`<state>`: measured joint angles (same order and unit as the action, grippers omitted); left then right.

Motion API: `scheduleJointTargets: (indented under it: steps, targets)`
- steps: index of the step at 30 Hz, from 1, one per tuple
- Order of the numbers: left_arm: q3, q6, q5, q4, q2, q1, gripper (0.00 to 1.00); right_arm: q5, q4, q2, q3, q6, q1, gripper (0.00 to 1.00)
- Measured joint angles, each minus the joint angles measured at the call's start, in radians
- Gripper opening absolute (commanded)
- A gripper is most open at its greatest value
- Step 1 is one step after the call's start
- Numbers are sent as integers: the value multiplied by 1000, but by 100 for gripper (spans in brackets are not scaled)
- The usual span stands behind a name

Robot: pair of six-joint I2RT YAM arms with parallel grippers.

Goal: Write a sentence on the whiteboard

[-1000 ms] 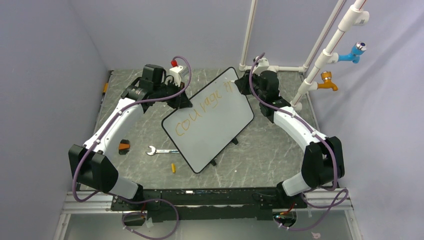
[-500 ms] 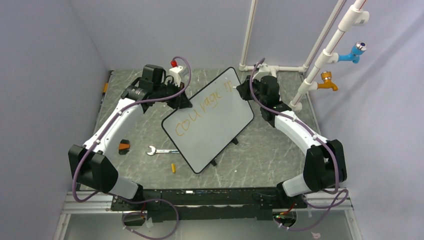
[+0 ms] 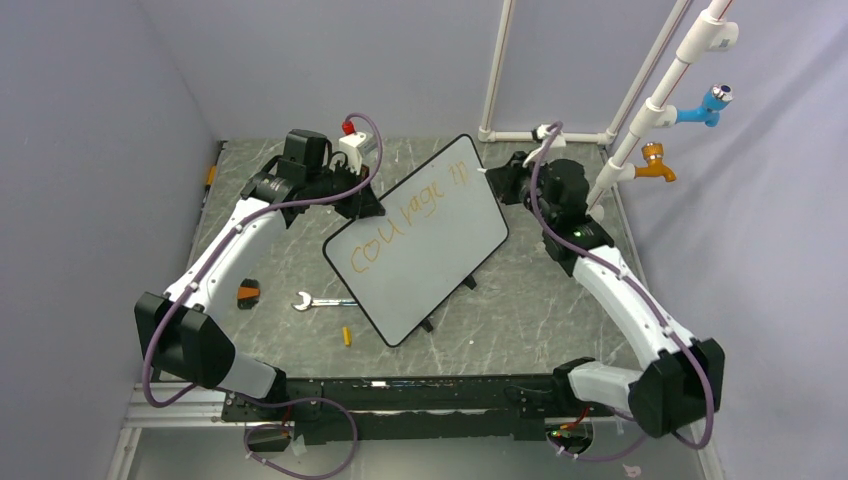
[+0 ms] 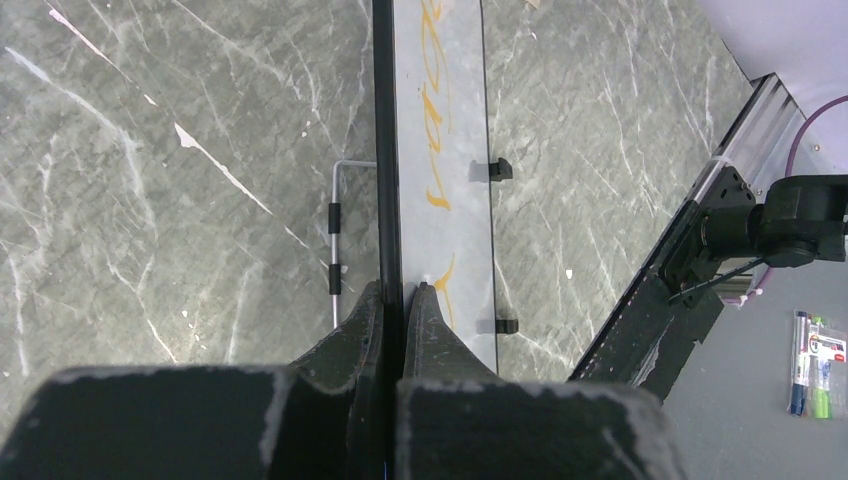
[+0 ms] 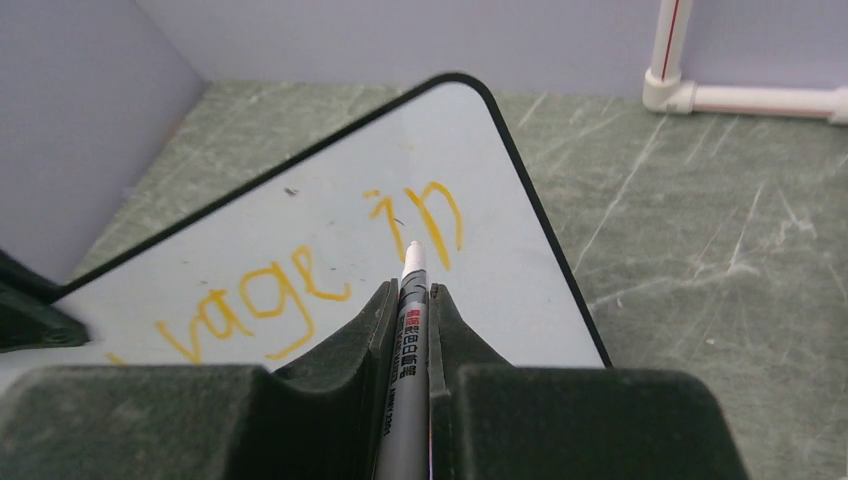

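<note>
The whiteboard (image 3: 430,250) stands tilted on the table with its black rim. The sentence (image 3: 400,222) is orange handwriting reading roughly "courage" and two more letters near the top right corner. My left gripper (image 3: 368,205) is shut on the board's left edge; in the left wrist view its fingers (image 4: 398,292) pinch the whiteboard's rim (image 4: 384,120). My right gripper (image 3: 497,180) is shut on a grey marker (image 5: 408,340). The marker's white tip points at the last letters (image 5: 420,215) on the whiteboard (image 5: 500,300). I cannot tell if the tip touches.
A wrench (image 3: 318,301), a small yellow piece (image 3: 347,336) and an orange-black item (image 3: 247,293) lie left of the board's front. A white pipe frame (image 3: 640,110) with blue and orange taps stands at the back right. A white, red-topped fixture (image 3: 352,142) sits behind the left gripper.
My right arm has swung its elbow out to the right and the gripper has shifted slightly right and down by the board's top corner. The last letters gained a stroke. The left arm holds still.
</note>
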<state>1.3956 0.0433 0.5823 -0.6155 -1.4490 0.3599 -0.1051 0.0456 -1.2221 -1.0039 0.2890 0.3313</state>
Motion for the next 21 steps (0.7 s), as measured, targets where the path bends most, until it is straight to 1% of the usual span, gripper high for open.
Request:
scheduleJointTargets:
  steps: [7,14,17,21]
  targets:
    - [-1,2,-3,0,2,0,0,-17,-11,138,64,15,6,0]
    - [-2,7,-14,0,5,0,0,-85,-78,182,129,34,36,0]
    - [-5,9,-21,2,9,1,0,-87,-105,194,144,34,92,0]
    - [-9,18,-28,3,12,1,0,-50,-128,201,147,18,228,0]
